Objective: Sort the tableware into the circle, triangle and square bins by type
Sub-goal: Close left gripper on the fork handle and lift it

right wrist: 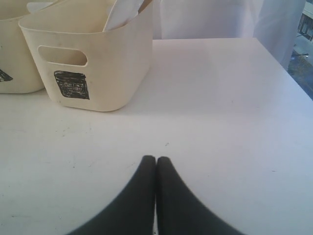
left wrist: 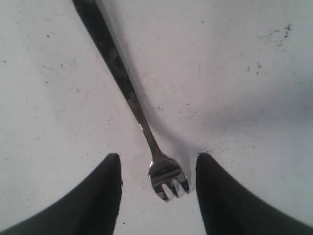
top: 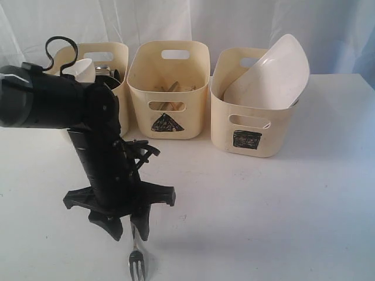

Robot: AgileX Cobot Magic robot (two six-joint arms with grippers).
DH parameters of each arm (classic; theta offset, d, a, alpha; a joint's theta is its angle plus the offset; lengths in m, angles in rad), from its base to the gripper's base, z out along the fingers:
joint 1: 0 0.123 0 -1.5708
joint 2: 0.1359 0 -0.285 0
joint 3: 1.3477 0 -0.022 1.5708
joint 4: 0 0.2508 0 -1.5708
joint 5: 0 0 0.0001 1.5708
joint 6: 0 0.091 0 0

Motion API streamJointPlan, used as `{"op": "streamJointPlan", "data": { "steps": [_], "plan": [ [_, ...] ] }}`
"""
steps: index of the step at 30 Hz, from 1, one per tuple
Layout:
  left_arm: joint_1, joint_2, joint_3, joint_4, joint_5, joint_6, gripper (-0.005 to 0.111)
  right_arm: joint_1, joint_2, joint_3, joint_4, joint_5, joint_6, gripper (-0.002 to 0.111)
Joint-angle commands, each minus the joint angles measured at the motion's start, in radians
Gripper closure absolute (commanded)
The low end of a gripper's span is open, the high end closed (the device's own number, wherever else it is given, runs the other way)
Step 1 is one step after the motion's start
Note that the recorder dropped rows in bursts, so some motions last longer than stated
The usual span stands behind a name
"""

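Note:
A steel fork [top: 136, 260] lies on the white table near the front edge. My left gripper [top: 127, 233] hangs open just over it, and the fork's tines [left wrist: 168, 178] sit between the two spread fingers without touching them. The triangle bin [top: 168, 88] holds wooden chopsticks [top: 170, 88]. In the square bin [top: 249, 126] a white square plate [top: 275, 73] leans. A third bin [top: 120, 88] on the left holds a white bowl [top: 82, 69]; its mark is hidden behind my arm. My right gripper [right wrist: 156, 159] is shut and empty over bare table, near the square bin [right wrist: 107, 63].
The three bins stand in a row at the back of the table. My left arm [top: 99, 152] rises in front of the left bin. A white curtain hangs behind. The table's right edge [right wrist: 283, 63] shows in the right wrist view.

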Motion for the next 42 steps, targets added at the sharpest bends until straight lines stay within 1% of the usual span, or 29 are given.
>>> {"op": "streamJointPlan", "data": {
  "steps": [1,6,10,18,24,32,37,40,42],
  "plan": [
    [-0.013,0.004,0.007,0.012,0.007,-0.049,0.054,-0.004,-0.004,0.007,0.002,-0.006,0.004,0.108],
    [-0.024,0.027,0.007,0.014,-0.028,-0.091,0.054,-0.004,-0.004,0.007,0.002,-0.006,0.004,0.108],
    [-0.04,0.057,0.007,0.018,-0.026,-0.096,0.054,-0.004,-0.004,0.007,0.002,-0.006,0.004,0.108],
    [-0.04,0.064,0.011,0.062,-0.011,-0.139,0.055,-0.004,-0.004,0.007,0.002,-0.006,0.004,0.108],
    [-0.04,0.064,0.011,0.07,-0.013,-0.152,0.061,-0.004,-0.004,0.007,0.002,-0.006,0.004,0.108],
    [-0.04,0.092,0.013,0.063,-0.028,-0.153,0.061,-0.004,-0.004,0.007,0.002,-0.006,0.004,0.108],
    [-0.04,0.126,0.013,0.066,0.006,-0.151,0.061,-0.004,-0.004,0.007,0.002,-0.006,0.004,0.108],
    [-0.04,0.131,0.013,0.069,0.024,-0.15,0.066,-0.004,-0.004,0.007,0.002,-0.006,0.004,0.108],
    [-0.04,0.131,0.013,0.073,0.025,-0.147,0.073,-0.004,-0.004,0.007,0.002,-0.006,0.004,0.108]
  ]
}}
